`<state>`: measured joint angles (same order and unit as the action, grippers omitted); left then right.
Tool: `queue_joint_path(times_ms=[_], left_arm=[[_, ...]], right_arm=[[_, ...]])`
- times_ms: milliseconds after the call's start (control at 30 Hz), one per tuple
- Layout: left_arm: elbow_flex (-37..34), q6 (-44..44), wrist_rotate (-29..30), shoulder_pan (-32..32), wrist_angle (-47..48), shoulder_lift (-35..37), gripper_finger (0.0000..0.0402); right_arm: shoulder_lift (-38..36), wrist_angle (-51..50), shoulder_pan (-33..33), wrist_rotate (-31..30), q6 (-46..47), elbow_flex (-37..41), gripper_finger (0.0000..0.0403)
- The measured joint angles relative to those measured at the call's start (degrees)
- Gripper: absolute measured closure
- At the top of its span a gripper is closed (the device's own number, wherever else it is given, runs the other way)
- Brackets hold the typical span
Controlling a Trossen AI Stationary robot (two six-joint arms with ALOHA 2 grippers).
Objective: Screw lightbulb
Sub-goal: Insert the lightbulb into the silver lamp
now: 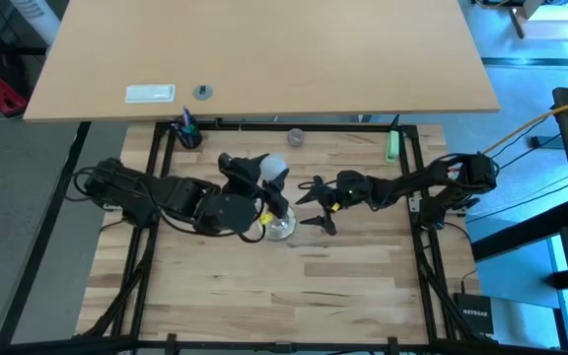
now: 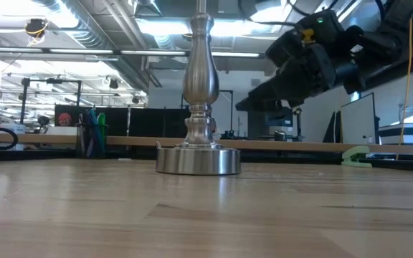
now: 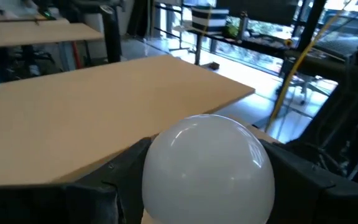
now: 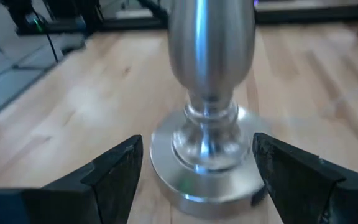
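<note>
Lightbulb hides left end effector fingers' grip, apparently clamped.

The stand is standing near the middle of the table, blocking the way between the two grippers. The lightbulb is occupying the space above it. The table's near half is lying free for passing.

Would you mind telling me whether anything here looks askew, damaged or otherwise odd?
Nothing stands out. The stand sits upright and flat on the table, the lightbulb looks whole in the left gripper, and the right gripper waits open beside the stand.
</note>
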<state>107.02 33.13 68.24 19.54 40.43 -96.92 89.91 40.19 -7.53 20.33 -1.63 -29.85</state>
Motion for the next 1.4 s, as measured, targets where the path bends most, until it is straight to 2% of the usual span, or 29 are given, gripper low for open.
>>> queue_joint_path(times_ms=[200, 367, 500, 633, 800, 933, 1067, 1167, 1300, 1400], left_arm=[[-1.36, 1.69, 4.22, 0.87, 0.01, -1.19, 0.0165], [-2.31, 5.18, 5.39, 0.88, 0.44, -1.05, 0.0165], [-2.38, 6.35, 5.44, 0.65, 0.52, -1.12, 0.0163], [-2.44, 6.53, 5.3, 0.6, 0.32, -1.16, 0.0145], [-2.46, 6.55, 4.84, 0.6, 0.22, -1.18, 0.0148], [-2.49, 6.55, 4.58, 0.6, 0.26, -1.18, 0.0155], [-2.51, 6.55, 4.46, 0.58, 0.25, -1.2, 0.0152], [-2.51, 6.53, 4.42, 0.55, 0.24, -1.2, 0.0152], [-2.53, 6.29, 4.37, 0.55, 0.18, -1.23, 0.0153], [-2.53, 6.35, 4.34, 0.55, 0.2, -1.23, 0.0152]], right_arm=[[0.0, 13.34, 0.0, -2.26, 1.39, 6.1, 0.01], [1.84, 18.88, 0.07, -3.23, 1.38, 8.73, 0.01], [7.94, 24.79, 1.43, -3.39, 1.35, 8.66, 0.01], [15.18, 30.48, 2.4, -3.82, 1.33, 6.54, 0.01], [20.89, 29.8, 2.27, -2.99, 1.68, 1.03, 0.01], [21.9, 29.42, 2.27, -4.52, 2.86, -3.08, 0.01], [21.93, 24.05, 2.82, -4.85, 2.55, -7.14, 0.01], [22.89, 20.38, 3.64, -7.68, 1.31, -9.82, 0.01], [23.94, 20.45, 5.01, -9.43, 1.28, -11.96, 0.0102], [24.28, 21.76, 5.88, -13.08, 1.33, -12.31, 0.0123]])
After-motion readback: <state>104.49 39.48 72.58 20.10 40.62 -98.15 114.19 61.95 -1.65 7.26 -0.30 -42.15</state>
